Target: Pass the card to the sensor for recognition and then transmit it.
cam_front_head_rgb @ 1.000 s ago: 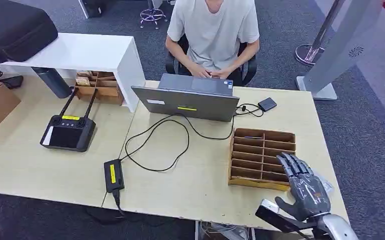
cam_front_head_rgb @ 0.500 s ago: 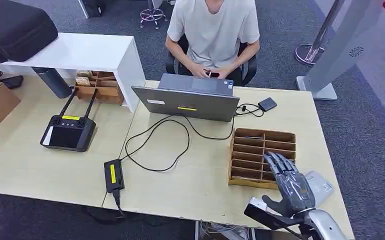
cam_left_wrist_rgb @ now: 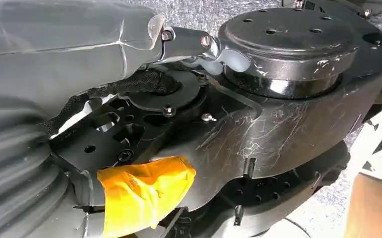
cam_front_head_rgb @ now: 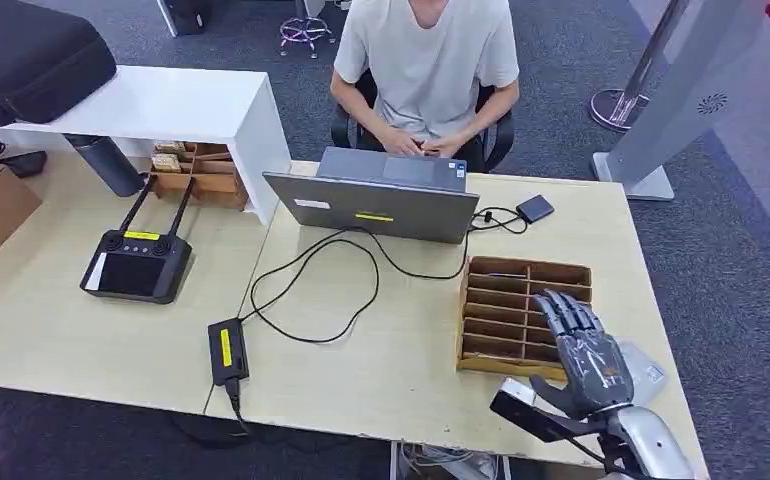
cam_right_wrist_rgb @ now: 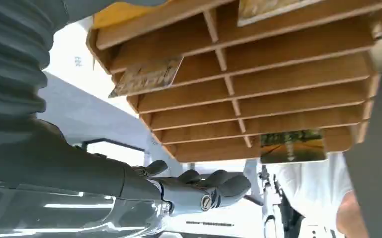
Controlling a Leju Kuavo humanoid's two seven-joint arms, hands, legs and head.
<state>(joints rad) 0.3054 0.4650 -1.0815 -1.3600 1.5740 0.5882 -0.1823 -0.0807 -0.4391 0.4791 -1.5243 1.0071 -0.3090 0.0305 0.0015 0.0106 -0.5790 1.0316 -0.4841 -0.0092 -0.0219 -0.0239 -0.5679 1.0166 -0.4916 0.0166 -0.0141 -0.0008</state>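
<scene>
The right hand (cam_front_head_rgb: 588,352) hovers open and empty, fingers spread, over the near right corner of the rack (cam_front_head_rgb: 501,300), having edged forward and right since half a second ago. Cards sit in the rack's near slots; one card (cam_right_wrist_rgb: 292,146) stands in a far slot. The sensor (cam_front_head_rgb: 534,208) lies well beyond the hand, past the rack. The left hand is open.
</scene>
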